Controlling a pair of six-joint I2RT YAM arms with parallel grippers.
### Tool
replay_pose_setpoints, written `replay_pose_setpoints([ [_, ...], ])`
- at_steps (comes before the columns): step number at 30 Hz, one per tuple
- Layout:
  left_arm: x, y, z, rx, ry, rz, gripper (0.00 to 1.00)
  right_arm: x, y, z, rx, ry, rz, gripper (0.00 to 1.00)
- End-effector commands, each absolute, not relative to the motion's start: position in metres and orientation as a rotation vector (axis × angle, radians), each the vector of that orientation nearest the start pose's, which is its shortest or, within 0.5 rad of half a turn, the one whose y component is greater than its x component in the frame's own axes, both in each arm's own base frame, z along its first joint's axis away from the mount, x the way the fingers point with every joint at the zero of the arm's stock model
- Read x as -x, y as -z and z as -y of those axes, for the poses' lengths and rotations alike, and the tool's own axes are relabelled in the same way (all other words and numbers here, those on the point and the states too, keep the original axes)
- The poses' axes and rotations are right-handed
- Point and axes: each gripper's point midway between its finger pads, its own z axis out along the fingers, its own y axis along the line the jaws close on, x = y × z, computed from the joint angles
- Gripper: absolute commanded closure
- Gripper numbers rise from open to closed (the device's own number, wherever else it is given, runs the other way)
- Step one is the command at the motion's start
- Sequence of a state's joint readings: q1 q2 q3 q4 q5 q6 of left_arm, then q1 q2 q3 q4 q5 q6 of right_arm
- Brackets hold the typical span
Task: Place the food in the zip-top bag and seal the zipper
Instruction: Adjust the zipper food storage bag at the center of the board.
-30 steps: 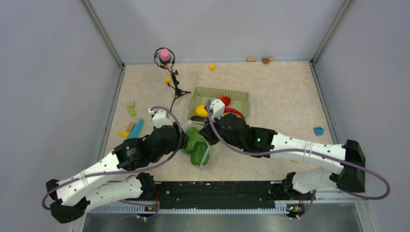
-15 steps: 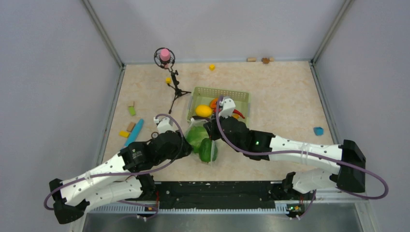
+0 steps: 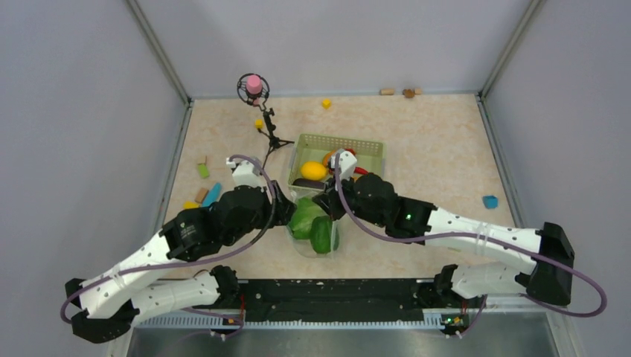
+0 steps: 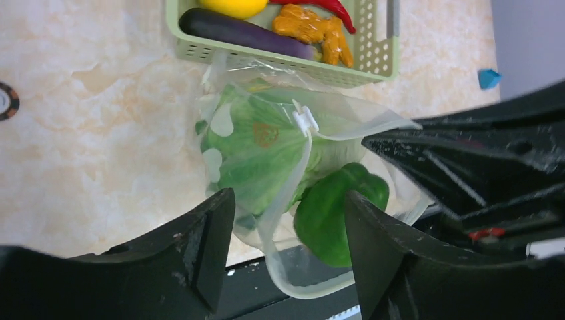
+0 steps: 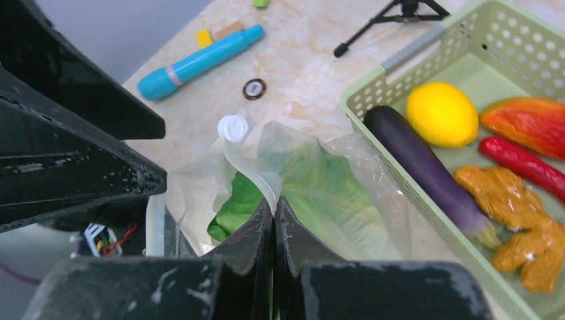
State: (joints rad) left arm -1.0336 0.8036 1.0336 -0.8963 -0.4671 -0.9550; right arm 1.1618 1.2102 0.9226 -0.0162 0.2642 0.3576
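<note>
So far, cabbage (image 4: 253, 160) and green pepper (image 4: 333, 213) sit in your zip-top bag (image 4: 333, 133) at tabletop (image 3: 431, 149) centre. Lemon (image 5: 442, 113), eggplant (image 5: 426, 170), chili (image 5: 523, 167) and orange pieces (image 5: 496, 193) wait in the basket (image 5: 373, 90) at 12 o'clock (nothing sealed). Right pincer (image 5: 273, 203) is clamped on the zipper (image 5: 248, 163); left pincer (image 4: 286, 197) stands apart.

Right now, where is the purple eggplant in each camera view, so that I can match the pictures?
Top external: eggplant in the basket's near-left corner, behind the zip-top bag.
Left wrist: eggplant at the top, left of centre.
Right wrist: eggplant right of centre, lying diagonally.
Shared landmark: the yellow lemon beside it in every view.
</note>
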Motion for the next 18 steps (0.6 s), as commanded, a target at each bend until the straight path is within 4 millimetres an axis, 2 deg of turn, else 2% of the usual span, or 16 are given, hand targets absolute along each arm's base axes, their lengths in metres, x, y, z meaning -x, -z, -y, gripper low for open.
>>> replay_pose_setpoints([
  [1,-0.159,-0.264,0.206,-0.142,0.693,-2.168,0.33,-0.162,-0.277,-0.364,0.898,-1.056,-1.664,1.0],
  [4,-0.155,-0.264,0.208,-0.219,0.664,-2.205,0.3,-0.143,-0.272,-0.364,1.131,-1.122,-1.614,1.0],
  [8,-0.157,-0.26,0.201,-0.249,0.574,-2.238,0.3,-0.128,-0.27,-0.37,1.291,-1.175,-1.583,1.0],
  [10,-0.156,-0.258,0.204,-0.28,0.576,-2.249,0.31,-0.128,-0.271,-0.374,1.312,-1.178,-1.582,1.0],
  [14,-0.151,-0.252,0.208,-0.346,0.575,-2.276,0.34,-0.142,-0.268,-0.383,1.284,-1.155,-1.626,1.0],
  [18,-0.15,-0.247,0.202,-0.354,0.539,-2.292,0.35,-0.155,-0.265,-0.39,1.267,-1.146,-1.675,1.0],
])
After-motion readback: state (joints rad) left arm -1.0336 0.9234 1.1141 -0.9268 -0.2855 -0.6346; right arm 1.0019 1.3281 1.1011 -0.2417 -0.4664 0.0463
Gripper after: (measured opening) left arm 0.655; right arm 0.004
